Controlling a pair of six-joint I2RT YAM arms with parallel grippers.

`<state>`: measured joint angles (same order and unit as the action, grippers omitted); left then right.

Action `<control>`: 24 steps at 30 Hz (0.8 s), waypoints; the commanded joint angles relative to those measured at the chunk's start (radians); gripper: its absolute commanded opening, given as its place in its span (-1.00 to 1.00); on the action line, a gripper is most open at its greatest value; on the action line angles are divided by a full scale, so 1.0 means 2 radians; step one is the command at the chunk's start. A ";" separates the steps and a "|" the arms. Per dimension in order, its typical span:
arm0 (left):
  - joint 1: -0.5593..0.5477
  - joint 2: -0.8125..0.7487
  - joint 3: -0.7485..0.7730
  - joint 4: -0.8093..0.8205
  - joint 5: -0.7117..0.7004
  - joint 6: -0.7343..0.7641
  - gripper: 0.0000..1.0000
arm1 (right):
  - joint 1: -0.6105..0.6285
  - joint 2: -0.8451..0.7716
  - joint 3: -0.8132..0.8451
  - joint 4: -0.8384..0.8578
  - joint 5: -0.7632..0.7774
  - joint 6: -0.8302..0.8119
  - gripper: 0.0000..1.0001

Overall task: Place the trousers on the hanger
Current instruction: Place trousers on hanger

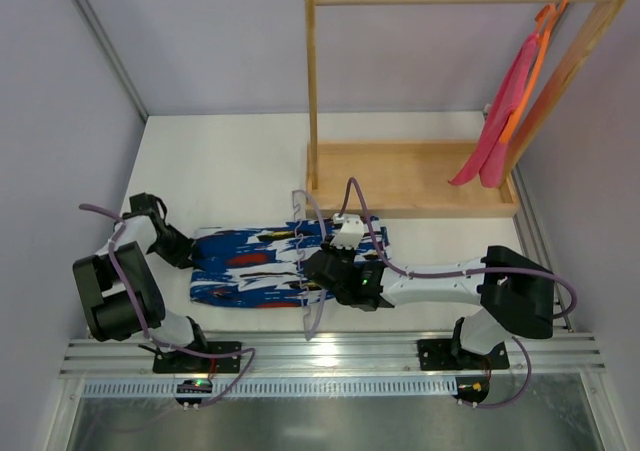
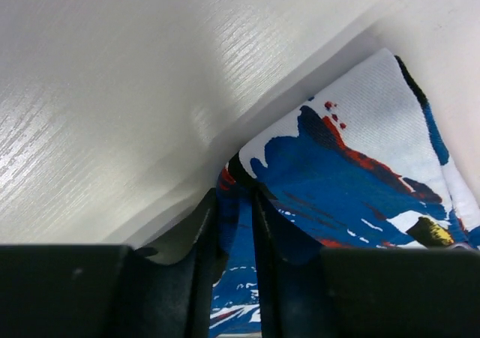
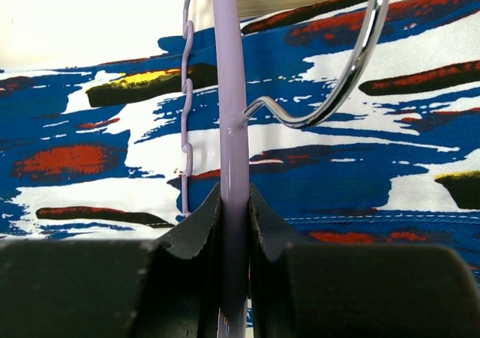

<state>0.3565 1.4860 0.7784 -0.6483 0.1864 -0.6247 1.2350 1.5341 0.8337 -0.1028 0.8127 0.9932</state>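
The trousers (image 1: 250, 264), royal blue with white, red and black patches, lie folded flat on the white table (image 1: 230, 161) in front of the arms. My left gripper (image 1: 188, 252) is shut on their left end; the left wrist view shows a fold of the trousers (image 2: 352, 158) pinched between the fingers (image 2: 196, 233). My right gripper (image 1: 322, 267) is shut on the hanger (image 1: 307, 271), a thin lavender one standing across the trousers. The right wrist view shows the hanger's arm (image 3: 231, 113) clamped between the fingers (image 3: 202, 225), its wavy bar at left and its silver hook (image 3: 352, 68) at right.
A wooden rack (image 1: 410, 176) with a tray base and a top rail stands at the back right. A pink-red cloth (image 1: 505, 111) hangs from it on an orange hanger (image 1: 535, 61). Metal rails (image 1: 330, 356) run along the near edge. Grey walls enclose the table.
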 commanded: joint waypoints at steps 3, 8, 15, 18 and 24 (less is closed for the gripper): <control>0.003 -0.001 0.008 0.009 0.046 0.006 -0.89 | 0.001 0.007 0.000 0.018 0.014 0.010 -0.92; 0.000 -0.038 0.012 0.022 0.144 0.009 -0.99 | 0.001 0.013 0.003 0.013 0.015 0.013 -0.92; -0.048 -0.117 0.052 -0.010 0.179 0.009 -1.00 | 0.002 0.019 0.014 -0.003 0.023 0.019 -0.92; -0.090 -0.140 0.061 -0.003 0.184 -0.009 -0.99 | 0.002 0.021 0.023 -0.021 0.029 0.028 -0.92; -0.164 -0.180 0.033 0.046 0.196 -0.082 -0.99 | 0.001 0.028 0.040 -0.074 0.050 0.066 -0.92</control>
<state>0.0822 1.1625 0.8642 -0.6277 0.5156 -0.6903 1.2350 1.5841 0.8745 -0.1917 0.8410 1.0470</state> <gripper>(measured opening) 0.024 0.173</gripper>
